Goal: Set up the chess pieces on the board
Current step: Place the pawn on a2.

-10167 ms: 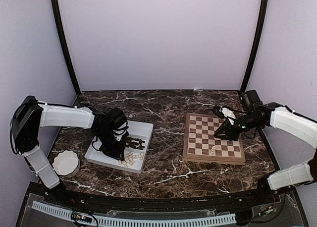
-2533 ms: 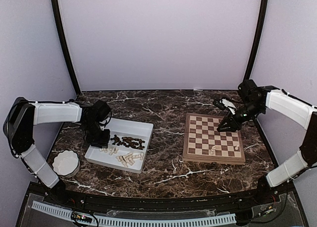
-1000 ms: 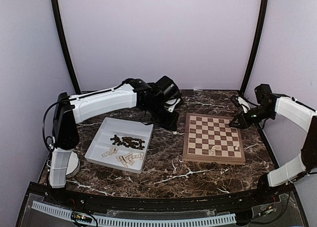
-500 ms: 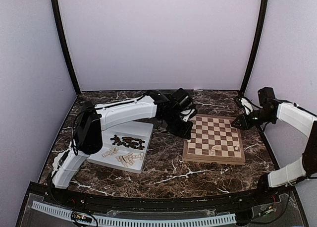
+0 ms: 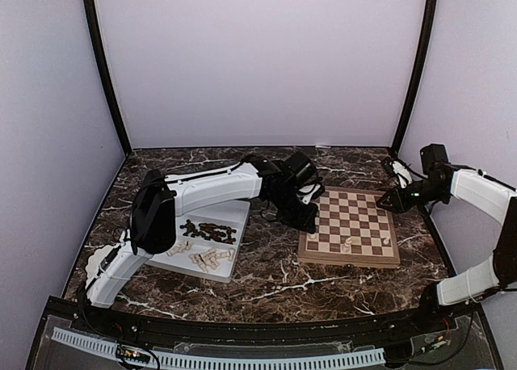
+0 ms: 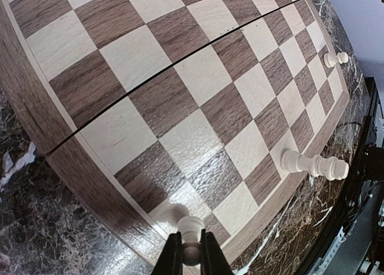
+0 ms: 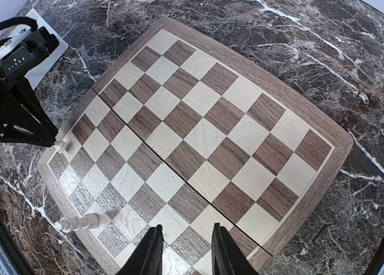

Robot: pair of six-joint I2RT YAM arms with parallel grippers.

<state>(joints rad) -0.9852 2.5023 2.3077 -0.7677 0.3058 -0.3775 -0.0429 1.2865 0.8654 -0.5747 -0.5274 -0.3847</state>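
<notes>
The board [image 5: 355, 216] lies right of centre on the marble. My left gripper [image 5: 308, 223] reaches over the board's near-left corner and is shut on a pale chess piece [image 6: 190, 225], held just above a corner square [image 6: 174, 212]. The same pale chess piece [image 7: 62, 146] shows in the right wrist view under the black fingers [image 7: 24, 116] of the left gripper. Two pale pieces [image 5: 346, 245] [image 5: 385, 241] rest along the board's near row; both stand upright. My right gripper [image 7: 186, 227] is open and empty, hovering by the board's far-right edge [image 5: 386, 202].
A white tray [image 5: 234, 212] left of the board holds several dark pieces [image 5: 208, 231] and several pale ones [image 5: 206, 259]. The left arm [image 5: 218, 184] stretches over the tray's far side. Dark marble surrounds the board, with walls close on both sides.
The left arm has swung from the tray across to the board's left edge with a pale piece and has moved towards the corner. The right gripper has drawn back to the board's far-right edge.
</notes>
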